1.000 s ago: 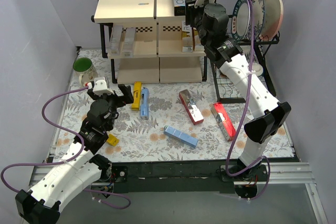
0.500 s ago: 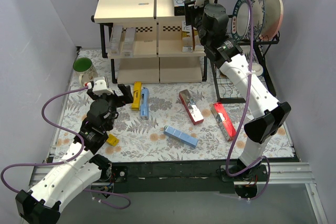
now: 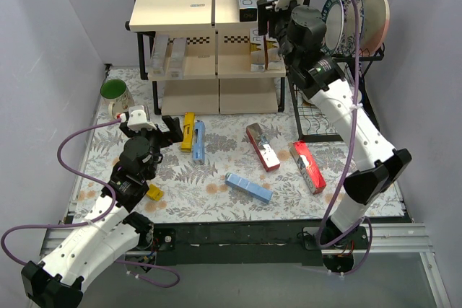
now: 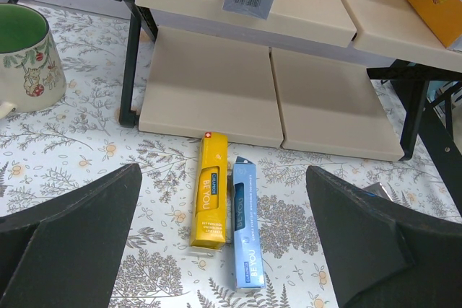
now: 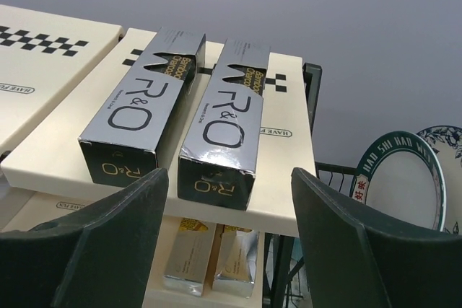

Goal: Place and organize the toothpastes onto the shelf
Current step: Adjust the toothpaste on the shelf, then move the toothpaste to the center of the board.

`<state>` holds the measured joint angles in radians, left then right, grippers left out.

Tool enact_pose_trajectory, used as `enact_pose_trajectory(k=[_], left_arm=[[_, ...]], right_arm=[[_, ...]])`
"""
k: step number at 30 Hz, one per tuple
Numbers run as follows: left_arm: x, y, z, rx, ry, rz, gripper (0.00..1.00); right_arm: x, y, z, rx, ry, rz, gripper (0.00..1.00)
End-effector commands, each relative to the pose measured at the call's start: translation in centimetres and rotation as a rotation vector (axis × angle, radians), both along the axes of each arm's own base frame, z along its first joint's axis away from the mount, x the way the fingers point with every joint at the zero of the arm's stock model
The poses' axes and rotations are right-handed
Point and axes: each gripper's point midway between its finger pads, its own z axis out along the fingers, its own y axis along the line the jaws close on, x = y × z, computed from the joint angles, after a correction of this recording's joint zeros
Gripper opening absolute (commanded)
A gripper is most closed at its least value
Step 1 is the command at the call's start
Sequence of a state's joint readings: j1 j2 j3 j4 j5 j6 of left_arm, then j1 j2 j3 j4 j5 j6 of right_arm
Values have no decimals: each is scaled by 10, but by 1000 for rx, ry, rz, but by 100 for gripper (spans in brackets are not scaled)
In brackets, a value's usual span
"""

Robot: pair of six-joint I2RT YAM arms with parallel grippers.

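right gripper [image 5: 227,178] stands released, jaws apart, before a glossy silver rectangular carton [image 5: 229,124] lying flat on the smooth cream-boarded shelf [image 5: 292,164]; left gripper [image 4: 224,171] gapes wide, empty.

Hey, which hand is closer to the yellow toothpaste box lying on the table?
Left. The left hand hovers high over the table, facing the yellow box; the right hand is up at the top tier of the shelf, by two silver cartons.
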<state>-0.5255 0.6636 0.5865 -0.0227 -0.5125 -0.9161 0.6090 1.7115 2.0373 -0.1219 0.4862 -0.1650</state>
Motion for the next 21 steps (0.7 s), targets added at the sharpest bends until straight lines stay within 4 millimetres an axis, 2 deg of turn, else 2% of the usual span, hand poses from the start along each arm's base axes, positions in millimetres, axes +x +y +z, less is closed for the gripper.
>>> enact_pose_trajectory(k=[1,2,3,4,5,7,10,11,14,15,17,18,19,20,21], left_arm=[[-1,2,18,-13,-33,5,98],[-1,2,18,-12,-35,1,98],[-1,1,17,-11,-29,-1,98],[-1,1,17,-11,-29,-1,98],[-1,0,17,-13,-28,-7,98],[0,-2,14,-14,-18,-13,98],[1,-7,10,-18,4,-32,98],[1,-8,9,-17,12,-36,98],[3,-13,2,-24,50,-49,98],[2,-16,1,-40,59,-60,98],[1,-18,-9,-52,97,-65,98],[0,-20,-10,-73,106,-68,98],[0,-23,-12,-79,121,-81,98],[-1,-23,-24,-64,175,-76,98],[-1,-24,-20,-89,186,-74,98]], right_arm=[[-29,-18,37,58,-83,20,78],[-39,-21,43,65,-92,41,78],[-43,-21,41,65,-86,52,80],[-45,-20,29,53,-62,64,81],[-56,-24,34,64,-69,82,82],[-66,-24,22,52,-34,115,86],[-86,-20,-6,52,29,190,89],[-95,-21,-25,43,64,216,89],[-115,-23,-54,58,136,263,92],[-117,-21,-85,31,198,273,93],[-132,-24,-111,38,267,295,94],[-136,-23,-140,12,328,305,94],[-142,-24,-152,14,363,315,94],[-153,-24,-161,18,396,343,94],[-161,-24,-196,18,472,350,94]])
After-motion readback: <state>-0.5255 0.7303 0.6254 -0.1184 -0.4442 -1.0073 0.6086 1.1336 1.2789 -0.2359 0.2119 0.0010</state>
